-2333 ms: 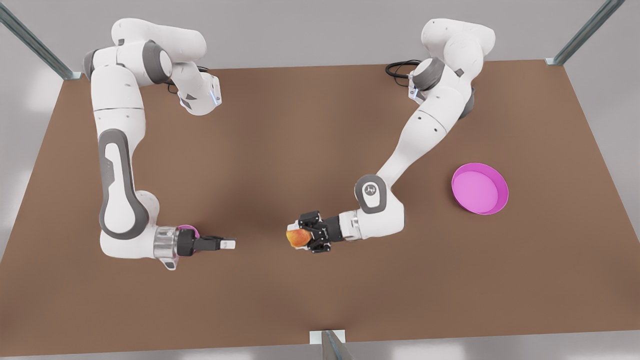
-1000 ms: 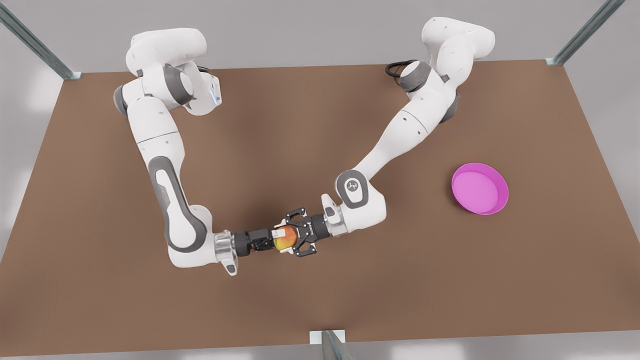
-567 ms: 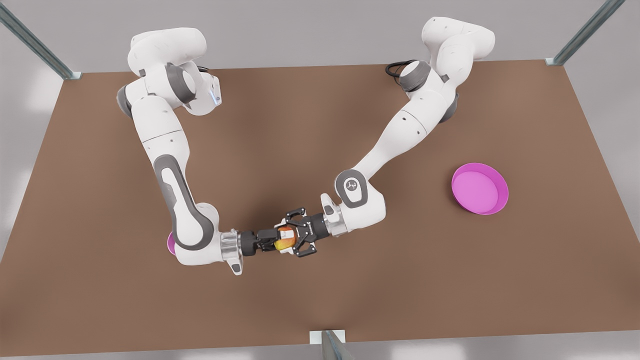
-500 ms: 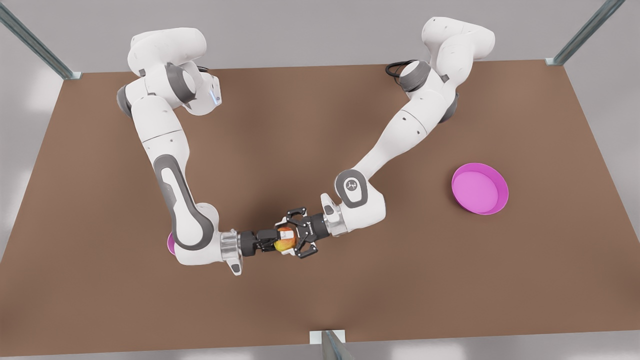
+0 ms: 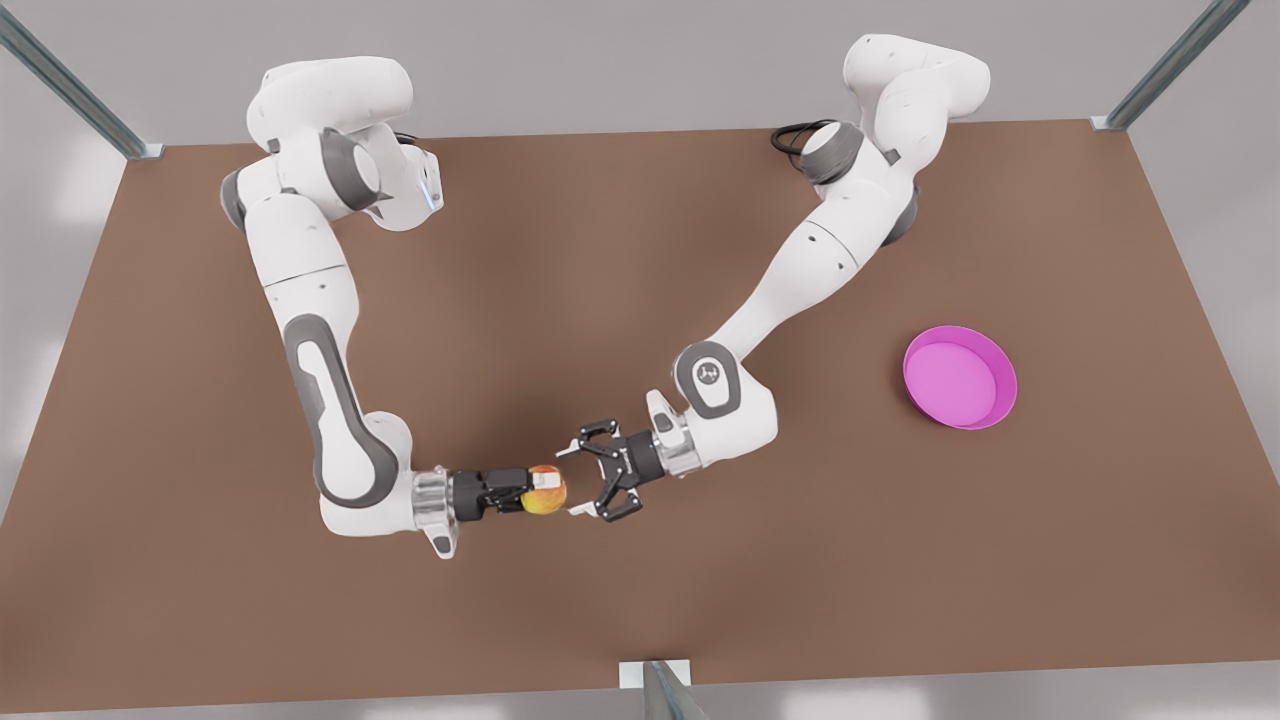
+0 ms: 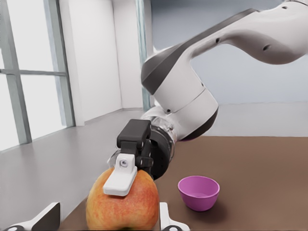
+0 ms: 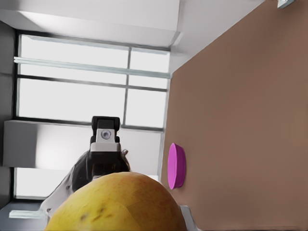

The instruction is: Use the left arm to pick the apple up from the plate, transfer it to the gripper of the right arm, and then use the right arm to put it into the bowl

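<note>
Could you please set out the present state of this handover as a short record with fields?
apple: held above the table, between the two grippers
right gripper: on the arm at the front view's left, shut on the apple
left gripper: on the arm at the front view's right, open, facing the apple
bowl: purple, upright on the table beyond the right arm, empty
plate: pink, on the table at the front view's right, nothing on it
stage: apple in the right gripper, not yet in the bowl
</note>
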